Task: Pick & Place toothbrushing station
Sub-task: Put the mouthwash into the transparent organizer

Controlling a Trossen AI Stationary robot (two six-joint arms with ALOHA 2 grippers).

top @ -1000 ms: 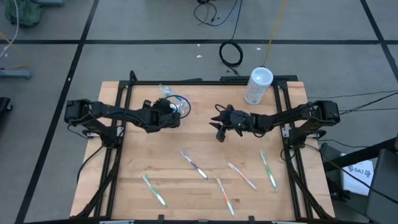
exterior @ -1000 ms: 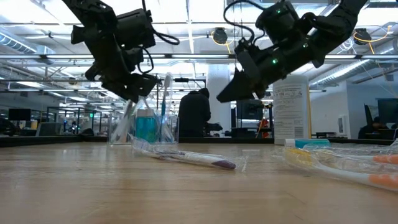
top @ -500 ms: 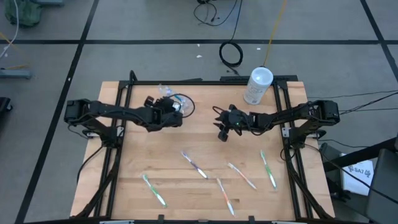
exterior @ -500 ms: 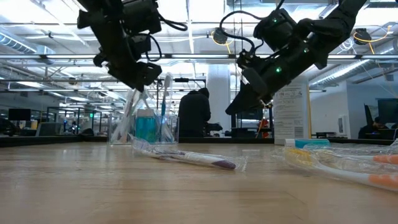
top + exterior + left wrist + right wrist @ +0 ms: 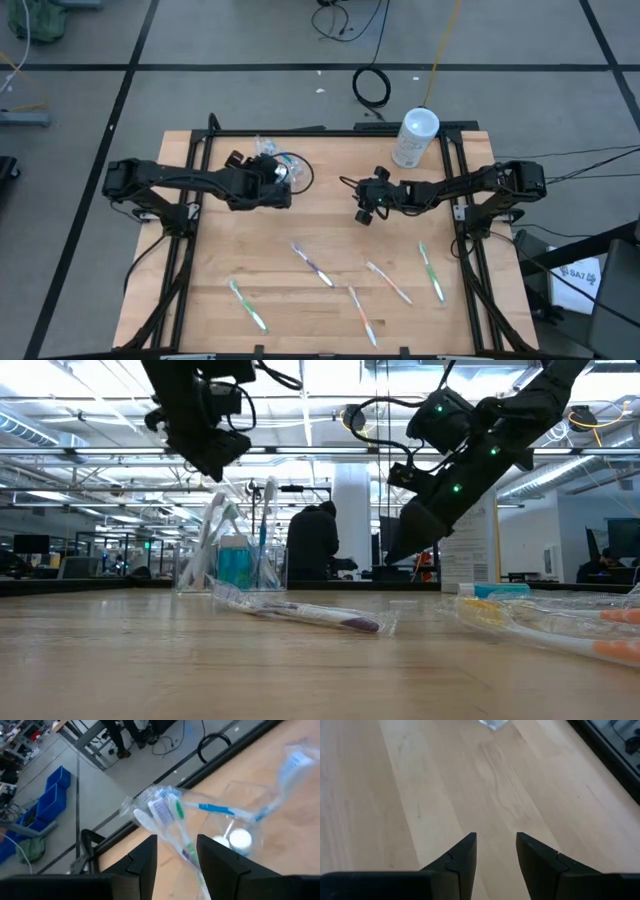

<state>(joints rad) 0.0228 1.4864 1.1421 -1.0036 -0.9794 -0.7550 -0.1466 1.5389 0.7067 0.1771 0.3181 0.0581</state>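
Note:
A clear plastic container (image 5: 287,167) stands at the table's far left of centre. In it are small teal bottles (image 5: 235,565) and upright wrapped toothbrushes (image 5: 165,810), which lean on its rim. My left gripper (image 5: 215,465) hangs open just above their tops and holds nothing. In the left wrist view the toothbrushes show beyond its fingertips (image 5: 177,855). My right gripper (image 5: 363,213) hovers open over bare wood at mid-table, tipped downward (image 5: 496,850). Several wrapped toothbrushes (image 5: 312,265) lie flat on the near half of the table.
A large whitish canister (image 5: 415,136) stands at the far right corner, behind my right arm. Loose toothbrushes lie at the near left (image 5: 248,305), near centre (image 5: 363,315) and near right (image 5: 432,272). A person (image 5: 312,540) stands in the room beyond the table.
My left gripper has risen straight up from the toothbrush tops in the container; the toothbrushes stay standing there. My right gripper has tipped its fingers further downward, sunk a little and drifted slightly toward the table's right edge.

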